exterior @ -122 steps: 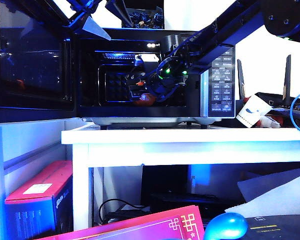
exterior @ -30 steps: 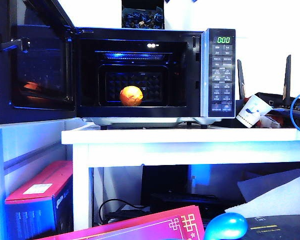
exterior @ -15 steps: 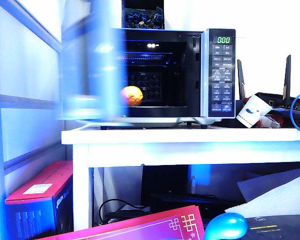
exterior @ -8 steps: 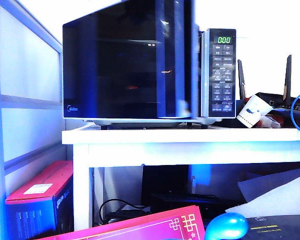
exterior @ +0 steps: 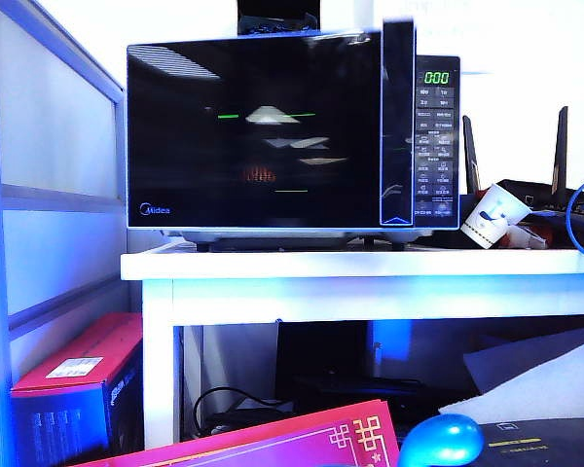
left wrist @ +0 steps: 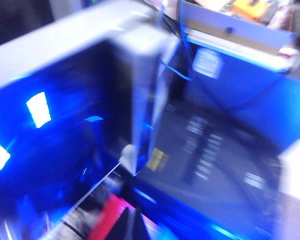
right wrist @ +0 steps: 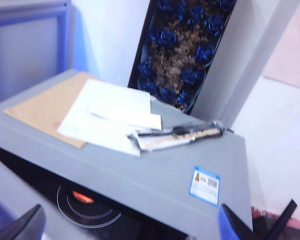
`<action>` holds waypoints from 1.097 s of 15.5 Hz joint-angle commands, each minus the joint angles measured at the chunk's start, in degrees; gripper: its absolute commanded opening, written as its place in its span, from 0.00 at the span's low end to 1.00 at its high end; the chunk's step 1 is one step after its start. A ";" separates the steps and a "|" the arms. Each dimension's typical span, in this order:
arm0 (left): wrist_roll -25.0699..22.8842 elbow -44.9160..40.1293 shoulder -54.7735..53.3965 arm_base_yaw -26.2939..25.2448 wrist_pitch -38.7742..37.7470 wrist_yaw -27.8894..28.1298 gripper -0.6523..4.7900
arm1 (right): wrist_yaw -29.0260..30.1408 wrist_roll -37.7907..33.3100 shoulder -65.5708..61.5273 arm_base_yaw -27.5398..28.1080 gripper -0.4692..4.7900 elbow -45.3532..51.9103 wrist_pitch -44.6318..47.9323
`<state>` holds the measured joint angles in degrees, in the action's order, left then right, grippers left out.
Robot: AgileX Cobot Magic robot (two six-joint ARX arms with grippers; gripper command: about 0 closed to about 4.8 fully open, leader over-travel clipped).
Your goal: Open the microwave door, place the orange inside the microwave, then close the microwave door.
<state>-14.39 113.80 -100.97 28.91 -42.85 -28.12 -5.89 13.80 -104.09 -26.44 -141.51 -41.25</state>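
Your microwave (exterior: 292,136) sits on the white tabletop (exterior: 370,265), and its door (exterior: 253,131) stands slightly ajar across the front with the handle strip upright beside the keypad (exterior: 435,146). The orange (exterior: 260,175) is only a dim glow behind the glass, so it's inside. Your left pincer (left wrist: 132,227) is clenched on nothing, just off the door's handle edge. Your right pincer (right wrist: 135,222) is spread wide above the roof, over loose papers (right wrist: 107,117). Nothing blocks either arm's way back, by the look of it.
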 commanded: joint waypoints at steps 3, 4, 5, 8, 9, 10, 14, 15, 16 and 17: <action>-0.39 0.24 -6.25 6.05 14.91 20.06 0.11 | -0.02 -0.31 0.85 -0.04 1.00 -1.68 3.50; -0.37 0.24 -7.21 6.21 17.29 23.06 0.11 | -0.02 -0.28 1.05 -0.04 1.00 -1.68 3.85; -0.31 0.24 -8.44 7.04 19.98 26.43 0.11 | -0.02 -0.31 1.27 -0.04 1.00 -1.68 4.09; -0.20 0.24 -10.93 7.39 24.00 30.08 0.11 | -0.02 -0.31 1.51 -0.04 1.00 -1.73 5.11; -0.20 0.24 -11.80 7.39 25.20 30.05 0.11 | -0.02 -0.31 1.51 -0.04 1.00 -1.73 5.55; -0.20 0.22 -12.33 7.39 26.12 29.81 0.11 | -0.02 -0.31 1.51 -0.04 1.00 -1.73 5.79; -0.20 0.22 -14.53 7.39 34.16 28.11 0.11 | -0.02 -0.28 1.55 -0.04 1.00 -1.73 7.23; -0.20 0.22 -15.23 7.37 36.30 28.15 0.11 | -0.02 -0.31 1.62 -0.04 1.00 -1.77 7.28; -0.20 0.22 -15.87 7.37 37.81 28.52 0.11 | -0.02 -0.28 1.62 -0.04 1.00 -1.77 7.43; -0.20 0.22 -16.57 7.37 38.97 28.61 0.11 | -0.02 -0.28 1.62 -0.04 1.00 -1.77 7.69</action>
<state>-14.57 113.82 -117.21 36.18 -5.85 0.25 -5.89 13.80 -103.00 -26.44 -142.96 -34.98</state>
